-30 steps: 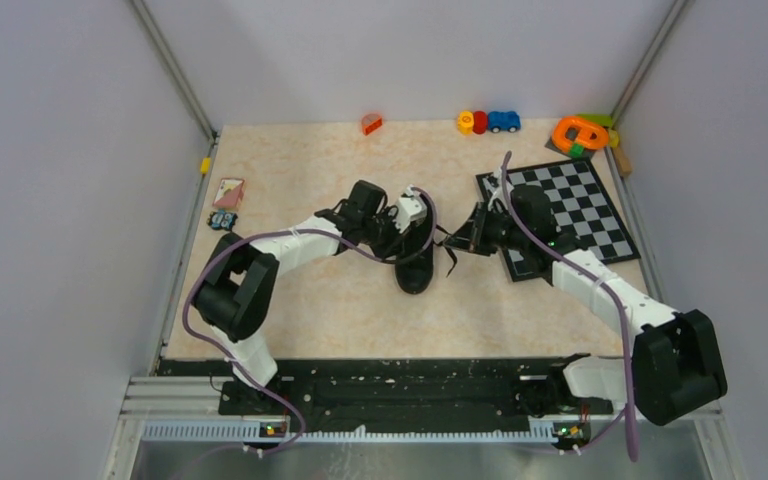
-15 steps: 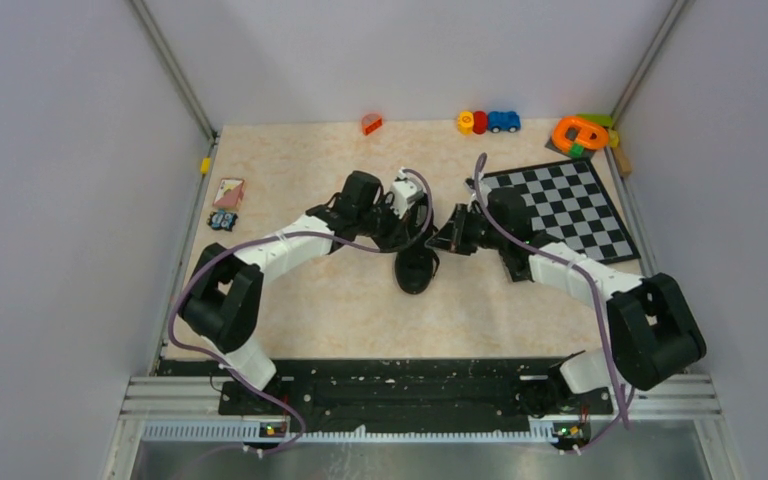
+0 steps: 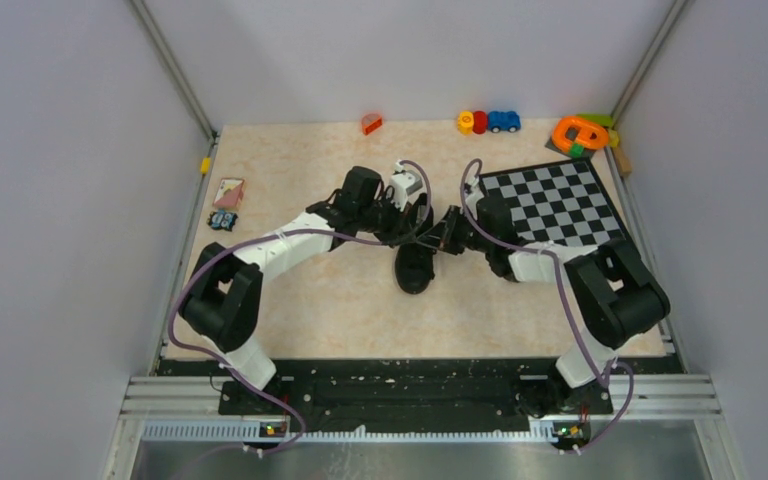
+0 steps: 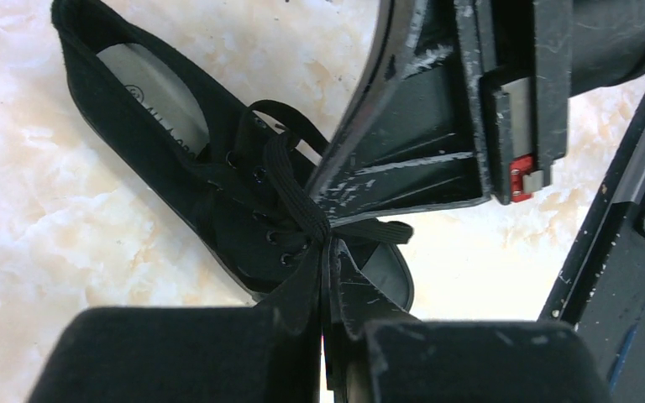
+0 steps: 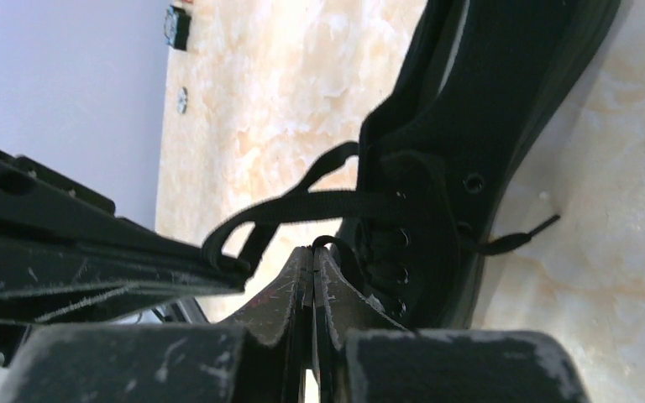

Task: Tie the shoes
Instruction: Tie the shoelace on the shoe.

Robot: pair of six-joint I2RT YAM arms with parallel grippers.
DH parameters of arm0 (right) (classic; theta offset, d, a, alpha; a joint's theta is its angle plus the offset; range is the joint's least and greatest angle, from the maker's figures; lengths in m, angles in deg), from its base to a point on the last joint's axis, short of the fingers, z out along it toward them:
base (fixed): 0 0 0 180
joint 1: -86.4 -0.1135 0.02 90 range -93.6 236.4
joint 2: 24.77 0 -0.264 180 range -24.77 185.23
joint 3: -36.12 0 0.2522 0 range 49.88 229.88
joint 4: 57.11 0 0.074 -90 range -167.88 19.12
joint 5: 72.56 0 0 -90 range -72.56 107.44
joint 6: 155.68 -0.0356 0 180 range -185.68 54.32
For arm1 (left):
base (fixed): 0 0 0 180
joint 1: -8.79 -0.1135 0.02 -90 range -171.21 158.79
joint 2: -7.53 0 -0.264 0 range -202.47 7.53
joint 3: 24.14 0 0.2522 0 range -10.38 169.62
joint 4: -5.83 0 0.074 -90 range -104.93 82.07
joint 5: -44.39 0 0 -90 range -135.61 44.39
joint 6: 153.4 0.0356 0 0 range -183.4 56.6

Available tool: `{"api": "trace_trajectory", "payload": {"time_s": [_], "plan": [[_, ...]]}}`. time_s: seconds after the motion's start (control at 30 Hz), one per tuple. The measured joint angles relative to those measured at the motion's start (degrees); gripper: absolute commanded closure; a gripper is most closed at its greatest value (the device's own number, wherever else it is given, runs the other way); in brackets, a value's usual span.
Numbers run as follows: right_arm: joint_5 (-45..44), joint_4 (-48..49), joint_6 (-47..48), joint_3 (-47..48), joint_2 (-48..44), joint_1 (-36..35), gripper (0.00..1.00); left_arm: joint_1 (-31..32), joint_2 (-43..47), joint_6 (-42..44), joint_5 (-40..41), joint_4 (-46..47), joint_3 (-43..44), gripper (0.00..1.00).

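Pinching laces (image 4: pixel 290 180), jaws closed, over black sneaker (image 3: pixel 415 270)

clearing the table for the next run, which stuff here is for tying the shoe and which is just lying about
For the job: shoe, laces, left gripper, right gripper.
Lying about: chessboard, toy car, orange ring, cards.

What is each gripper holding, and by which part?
Only laces of the black sneaker: the left gripper pinches strands at the crossing, the right gripper a small loop beside it.
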Motion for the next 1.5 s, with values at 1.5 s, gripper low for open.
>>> {"api": "trace_trajectory", "payload": {"time_s": [1.5], "plan": [[0.70,46.12,-15.34,-7.04,14.64,-0.39,1.00,-0.92,10.01,-7.48,3.48,-1.73,-4.96,0.73]]}}
